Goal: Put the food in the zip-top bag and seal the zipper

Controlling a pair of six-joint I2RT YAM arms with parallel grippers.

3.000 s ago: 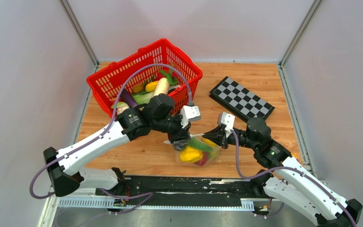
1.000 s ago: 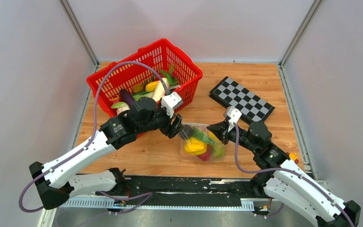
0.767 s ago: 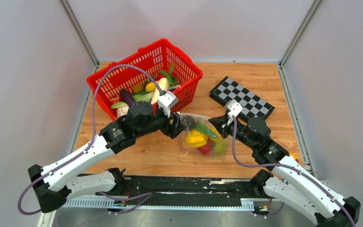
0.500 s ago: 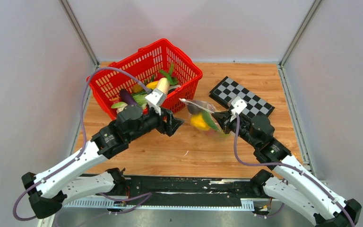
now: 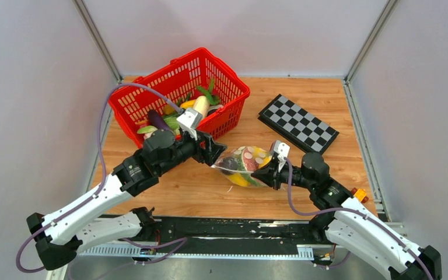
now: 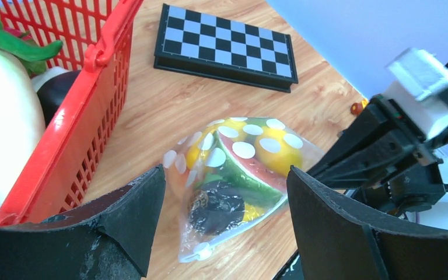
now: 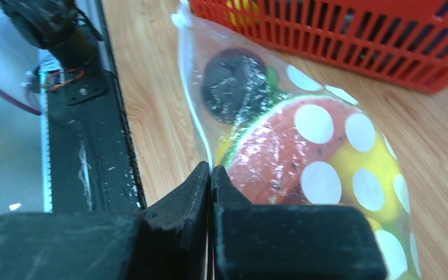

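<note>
Top external view: the zip-top bag (image 5: 226, 167) is recorded near the middle of the wooden table (image 5: 181, 192), between the two grippers, in front of the red basket (image 5: 151, 87) and on the near side of the checkerboard (image 5: 298, 122). The bag is seen to be filled with the food (image 5: 251, 158). Through the dotted film a red watermelon slice with a green rind, yellow pieces and one dark round item are made out. The right gripper (image 5: 262, 173) is found clamped on the bag's right-hand edge. In the right wrist view its fingers (image 7: 175, 216) are pressed flat together with only the clear film pinched between them. A thin strip, taken as the zipper (image 7: 188, 87), is traced along that edge up to the pinch; whether it is pressed closed cannot be told. The left gripper (image 5: 213, 153) is noted just beside the basket's near wall and close to the bag's left corner. Its fingers (image 6: 131, 221) are spread wide apart and nothing is held between them; the bag is framed in the gap, apart from both pads. The bag does not rest fully on the wood. More toy vegetables are logged inside the basket.
</note>
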